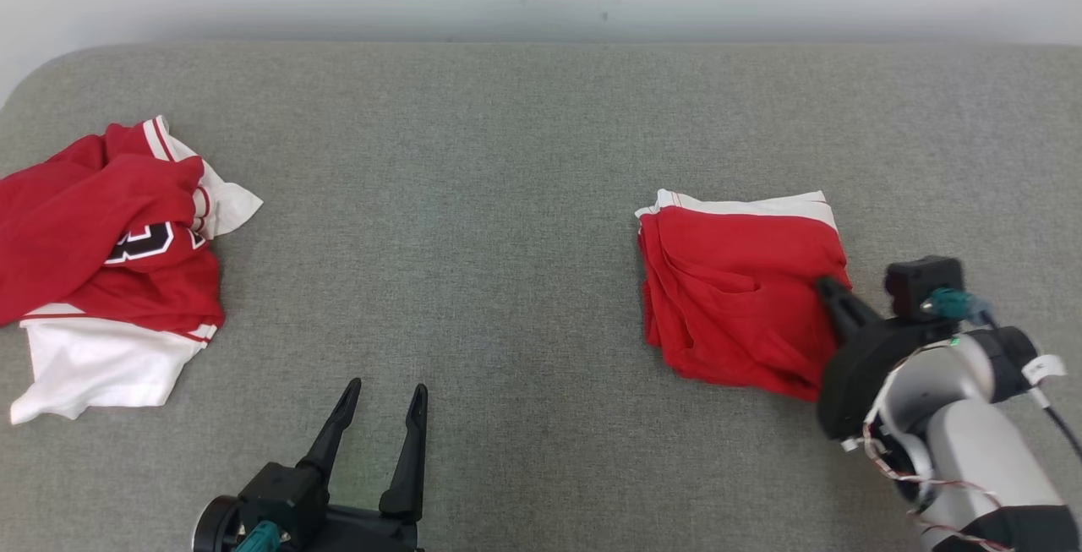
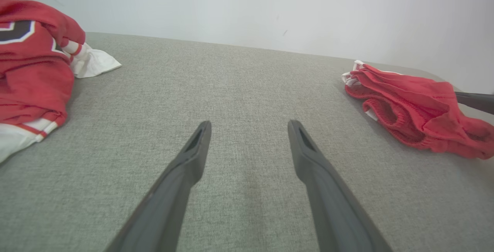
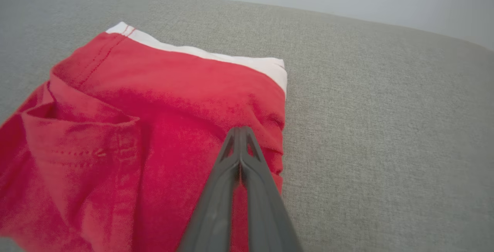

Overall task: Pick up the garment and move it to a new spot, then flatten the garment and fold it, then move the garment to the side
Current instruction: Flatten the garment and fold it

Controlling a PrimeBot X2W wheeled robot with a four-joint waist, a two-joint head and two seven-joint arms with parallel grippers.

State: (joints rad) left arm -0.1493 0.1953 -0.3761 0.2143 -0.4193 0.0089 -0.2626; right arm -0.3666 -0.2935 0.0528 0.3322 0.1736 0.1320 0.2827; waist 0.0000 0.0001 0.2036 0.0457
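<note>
Right jaws shut, empty, tips on the folded red, white-banded cloth garment (image 1: 735, 298); left jaws wide, empty. The side-move step seems due and calls for a fresh grip.

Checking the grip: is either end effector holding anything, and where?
Nothing visibly held: left end effector open, right end effector shut at edge of folded garment.

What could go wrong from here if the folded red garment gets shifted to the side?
1. The right gripper is shut, tips over the folded garment's right edge; I see no cloth pinched, so a drag may only rumple the top layer.
2. The left gripper sits open, apart from it, so a one-sided push could turn it or open the fold.
3. Sliding it left would head toward the crumpled jersey.
</note>
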